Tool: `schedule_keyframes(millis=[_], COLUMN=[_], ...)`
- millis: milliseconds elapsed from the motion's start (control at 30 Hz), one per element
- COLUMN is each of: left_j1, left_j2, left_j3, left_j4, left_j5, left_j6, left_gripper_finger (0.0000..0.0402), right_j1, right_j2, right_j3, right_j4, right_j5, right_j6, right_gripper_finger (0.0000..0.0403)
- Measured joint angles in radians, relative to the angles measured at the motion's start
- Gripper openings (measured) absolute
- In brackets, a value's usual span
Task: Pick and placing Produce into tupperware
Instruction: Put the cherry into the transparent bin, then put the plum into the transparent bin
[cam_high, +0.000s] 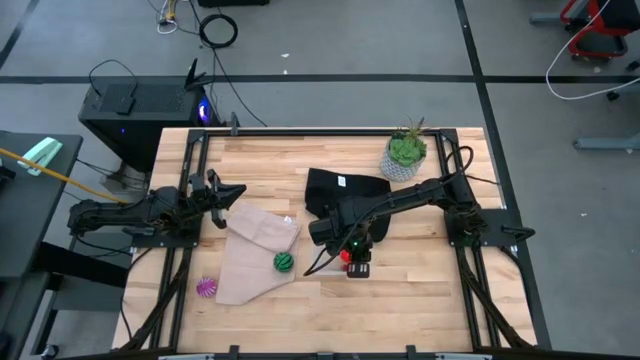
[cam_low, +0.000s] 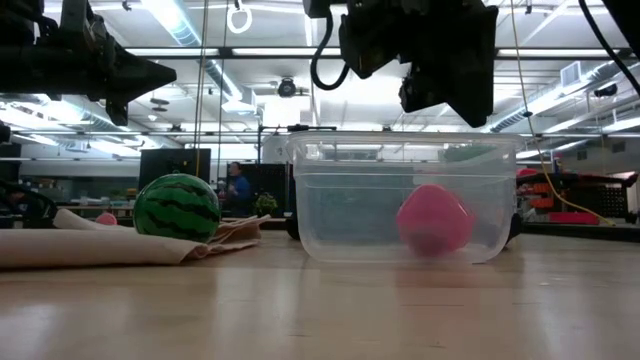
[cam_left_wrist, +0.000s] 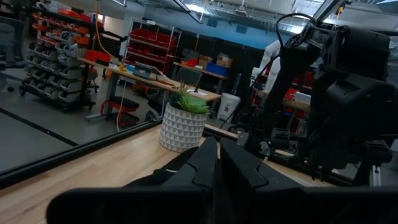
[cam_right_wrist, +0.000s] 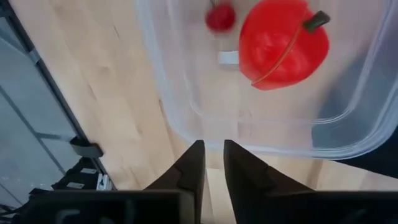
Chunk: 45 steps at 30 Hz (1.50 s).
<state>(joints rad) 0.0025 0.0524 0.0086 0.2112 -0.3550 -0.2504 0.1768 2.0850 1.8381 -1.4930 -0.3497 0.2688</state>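
Red produce (cam_right_wrist: 283, 43), glossy, in clear tupperware (cam_right_wrist: 186, 118)

Both arms are dark, nearly black, built of jointed blocky segments with black cables looping along them, the right arm (cam_high: 400, 200) showing a small green light near its wrist, and each gripper ends in two flat, tapered black fingers (cam_right_wrist: 186, 168).

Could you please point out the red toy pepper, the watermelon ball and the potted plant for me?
red toy pepper (cam_right_wrist: 283, 45), right wrist view, middle of its red body.
watermelon ball (cam_low: 177, 207), low view, centre of its striped face.
potted plant (cam_high: 404, 158), high view, pot just below the leaves.
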Motion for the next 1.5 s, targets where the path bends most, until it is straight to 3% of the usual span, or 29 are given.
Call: schedule_keyframes(millis=[367,600,767,1000,1200,1367,1500], left_j1=[0.000,0.000,0.000,0.000,0.000,0.000,0.000], left_j2=[0.000,0.000,0.000,0.000,0.000,0.000,0.000], left_j3=[0.000,0.000,0.000,0.000,0.000,0.000,0.000], left_j4=[0.000,0.000,0.000,0.000,-0.005,-0.006,-0.007], left_j5=[0.000,0.000,0.000,0.000,0.000,0.000,0.000], left_j6=[0.000,0.001,0.001,0.001,0.001,0.002,0.003], left_gripper_finger=[0.0025,0.0027,0.0019,0.0026,0.0028,0.0019,0.0016], right_j1=[-0.066,-0.200,-0.285,-0.368,-0.342,-0.298,-0.285], right_j2=[0.000,0.000,0.004,0.019,0.019,0.019,0.018], right_j3=[0.048,0.069,0.069,-0.009,-0.112,-0.167,-0.191], right_j4=[0.055,0.297,0.470,0.443,0.464,0.523,0.567], right_j5=[0.223,0.245,0.245,0.275,0.274,0.399,0.409], right_j6=[-0.032,-0.187,-0.373,-0.395,-0.448,-0.451,-0.450], right_gripper_finger=[0.0084,0.0094,0.0148,0.0241,0.0266,0.0259,0.0250])
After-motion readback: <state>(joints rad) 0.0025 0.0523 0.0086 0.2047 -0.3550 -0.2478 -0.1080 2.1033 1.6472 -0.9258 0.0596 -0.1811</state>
